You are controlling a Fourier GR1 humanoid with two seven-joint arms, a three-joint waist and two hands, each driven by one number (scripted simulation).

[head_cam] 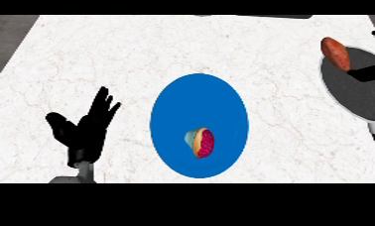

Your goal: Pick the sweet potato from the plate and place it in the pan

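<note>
The white marble-patterned table (147, 51), finely veined in pale brown, carries a flat, glossy blue round plate (176, 106) near its near edge, about midway along it. On the plate's near half lies a small rounded object (200, 142), tan-skinned with a magenta cut face; what it is cannot be told. The orange-red sweet potato (336, 53), smooth and elongated with tapering ends, is not on the plate: it lies tilted across the far left rim of the dark grey round pan (344, 93) with its thin pale metallic rim, at the table's right edge. A black shape (362, 74) shows just beside the sweet potato over the pan; whether it is the right hand, and how its fingers stand, cannot be told. The black left hand (86, 128) shows near the table's near left corner, fingers straight and spread wide, holding nothing, on a grey forearm (86, 171).
</note>
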